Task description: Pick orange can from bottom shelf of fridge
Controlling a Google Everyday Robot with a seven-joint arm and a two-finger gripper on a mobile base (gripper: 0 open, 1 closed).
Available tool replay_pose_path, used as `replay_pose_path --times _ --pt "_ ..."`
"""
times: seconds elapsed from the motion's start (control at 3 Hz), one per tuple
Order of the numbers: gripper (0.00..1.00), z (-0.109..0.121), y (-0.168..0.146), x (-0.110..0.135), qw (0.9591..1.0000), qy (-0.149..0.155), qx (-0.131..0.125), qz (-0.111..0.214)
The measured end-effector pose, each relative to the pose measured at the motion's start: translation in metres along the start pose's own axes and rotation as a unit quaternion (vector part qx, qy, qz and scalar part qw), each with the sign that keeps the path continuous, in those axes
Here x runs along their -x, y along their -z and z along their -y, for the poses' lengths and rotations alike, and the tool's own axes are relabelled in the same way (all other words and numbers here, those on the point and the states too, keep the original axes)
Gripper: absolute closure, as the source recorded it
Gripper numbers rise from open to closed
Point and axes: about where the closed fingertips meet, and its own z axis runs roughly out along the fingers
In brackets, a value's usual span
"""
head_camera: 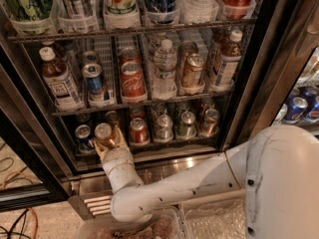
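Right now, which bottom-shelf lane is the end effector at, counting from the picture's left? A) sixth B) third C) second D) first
C: the end effector is at the orange can on the bottom shelf, with only the blue can in the lane left of it and the red can in the lane to its right.
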Motion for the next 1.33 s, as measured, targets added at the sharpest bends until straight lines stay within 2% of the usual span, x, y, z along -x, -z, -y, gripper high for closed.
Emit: replay_pose_path --times 0.33,1.0,1.33 --pt "1.0 -0.009 0.029 -0.006 0.9995 0.011 0.018 -0.022" --pt "1.0 -0.027 0.077 -0.024 0.9965 0.001 0.047 -0.068" --pt "1.0 -0.031 0.09 -0.026 0.9954 -0.004 0.055 -0.078"
